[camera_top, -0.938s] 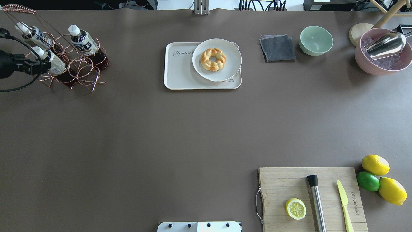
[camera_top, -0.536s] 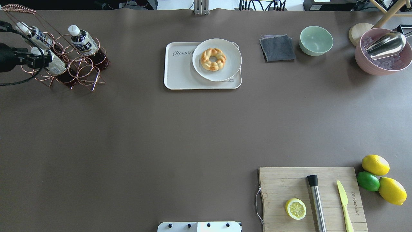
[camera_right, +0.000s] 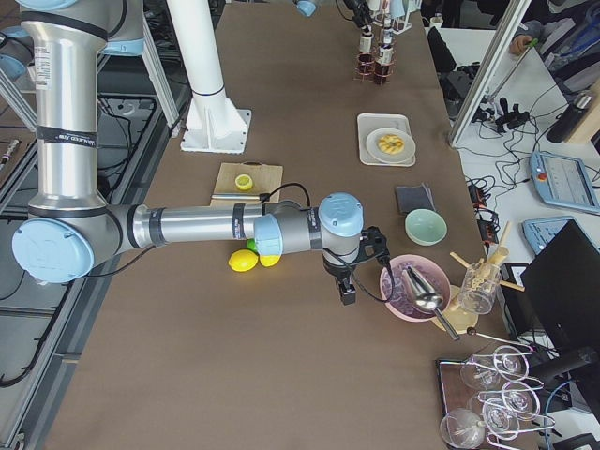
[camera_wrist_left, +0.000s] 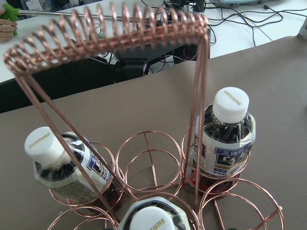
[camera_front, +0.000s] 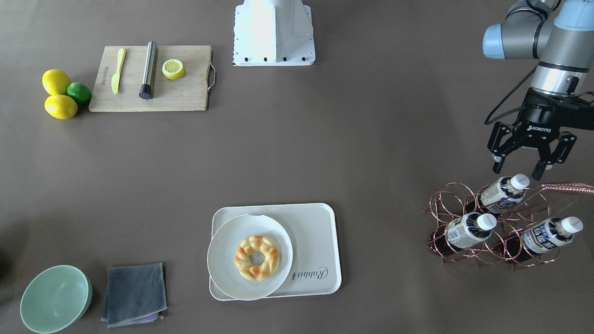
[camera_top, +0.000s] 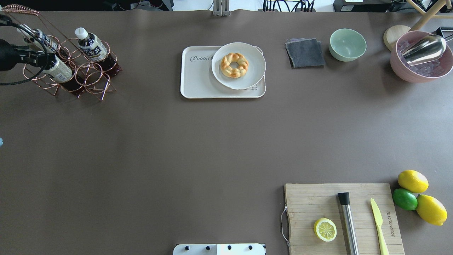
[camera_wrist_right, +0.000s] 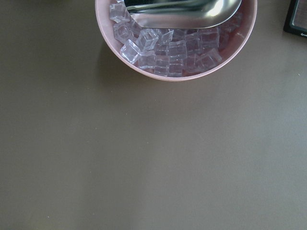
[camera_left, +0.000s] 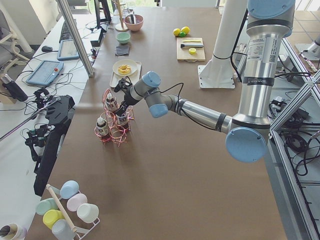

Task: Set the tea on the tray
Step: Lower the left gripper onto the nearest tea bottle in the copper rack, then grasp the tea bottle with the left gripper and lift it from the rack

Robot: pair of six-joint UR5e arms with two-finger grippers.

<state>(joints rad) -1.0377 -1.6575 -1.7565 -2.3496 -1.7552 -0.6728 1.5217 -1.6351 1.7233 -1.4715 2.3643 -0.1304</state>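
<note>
Taking the view from across the worktop [camera_front: 371,139] from its left edge: my right end effector [camera_right: 346,287] is out of that frame. It shows only in the side view, close to a pink bowl [camera_wrist_right: 177,78] of ice, and its jaws are apart. At lower centre lies the tray [camera_front: 315,232]. A white plate [camera_front: 222,246] with a bread ring [camera_front: 256,257] covers its left part, so the bare strip on the frame's right looks like the place for a bottle. At far right stands a copper wire rack [camera_front: 568,187] with three bottles leaning in its rings. The tea [camera_front: 502,191] I judge to be mine is the uppermost one in the frame, none of it on the tray yet. My left end effector [camera_front: 517,168] hangs just above its white cap [camera_front: 519,180] with the jaws spread and nothing between them. The bottle is small and should be light, but it is full, and its smooth, thin plastic wall would likely give and slip under a hard squeeze. The cap and neck are the stiff parts, so I would close there or just under the cap. Then I would draw it out along its own tilt, minding the rack's wires and the handle rods alongside.
</note>
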